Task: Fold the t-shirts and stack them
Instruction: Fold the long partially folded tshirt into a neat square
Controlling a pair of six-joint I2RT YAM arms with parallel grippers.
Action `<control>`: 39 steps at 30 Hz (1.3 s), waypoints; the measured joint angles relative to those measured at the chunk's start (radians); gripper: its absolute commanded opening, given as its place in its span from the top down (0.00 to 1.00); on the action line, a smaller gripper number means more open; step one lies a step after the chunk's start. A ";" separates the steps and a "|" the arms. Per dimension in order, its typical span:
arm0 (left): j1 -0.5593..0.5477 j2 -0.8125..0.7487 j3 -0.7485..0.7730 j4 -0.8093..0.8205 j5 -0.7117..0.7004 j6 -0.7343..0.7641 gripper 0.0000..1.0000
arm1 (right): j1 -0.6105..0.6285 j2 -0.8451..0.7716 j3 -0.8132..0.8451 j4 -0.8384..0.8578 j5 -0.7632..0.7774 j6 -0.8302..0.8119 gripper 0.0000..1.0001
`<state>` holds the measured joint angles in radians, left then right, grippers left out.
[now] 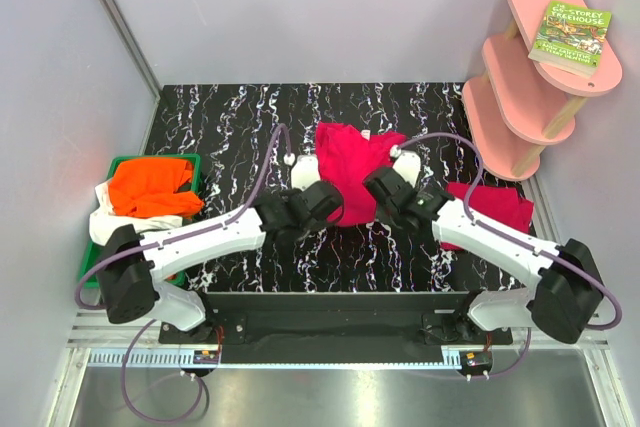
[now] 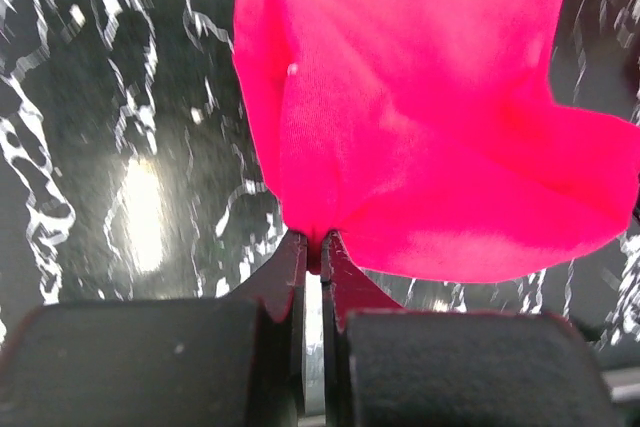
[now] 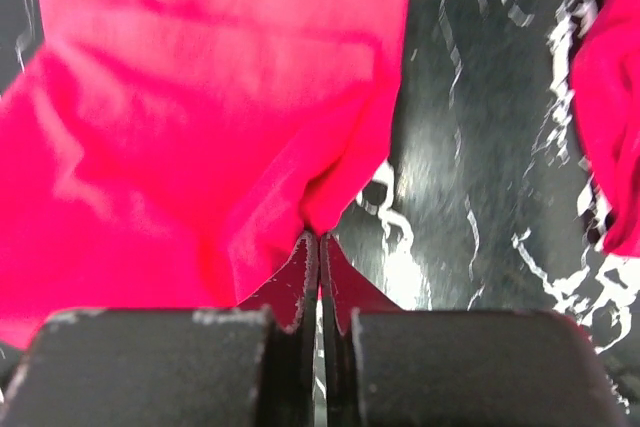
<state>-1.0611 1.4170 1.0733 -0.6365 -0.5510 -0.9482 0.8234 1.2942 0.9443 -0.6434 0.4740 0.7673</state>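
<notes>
**Crimson-pink t-shirt (image 1: 350, 169) gripped by both arms at mid-bench**

Bunched and creased, the shirt lies at the centre of the black marbled bench (image 1: 220, 117). The left arm (image 1: 210, 237) and right arm (image 1: 500, 237) reach in from 6 o'clock. The left jaws are pressed together on a fold at its near left edge. The right jaws pinch a fold at its near right edge in the same way. Both wrist cameras show the cloth fanning away from the pinch. At 3 o'clock a second crimson-pink t-shirt (image 1: 495, 205) lies flat on the bench, just beside the right arm. At 9 o'clock an orange t-shirt (image 1: 150, 187) sits heaped on a white t-shirt (image 1: 112, 225) in a green tray (image 1: 186, 159). At 2 o'clock a pink shelf (image 1: 525, 77) carries a book (image 1: 570, 37).
</notes>
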 measured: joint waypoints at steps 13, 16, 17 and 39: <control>0.208 0.138 0.204 0.059 0.005 0.162 1.00 | -0.231 0.194 0.218 0.063 0.002 -0.105 1.00; 0.237 0.195 0.264 0.070 0.006 0.211 1.00 | -0.260 0.266 0.286 0.078 0.004 -0.128 1.00; 0.248 0.212 0.284 0.070 0.008 0.225 1.00 | -0.269 0.291 0.309 0.081 0.003 -0.135 1.00; 0.438 0.593 0.686 0.109 0.156 0.409 1.00 | -0.406 0.605 0.579 0.142 -0.023 -0.151 1.00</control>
<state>-0.6231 2.0098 1.7592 -0.5274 -0.3950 -0.5388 0.4171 1.8992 1.5238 -0.5014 0.4507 0.6163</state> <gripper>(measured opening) 0.031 0.011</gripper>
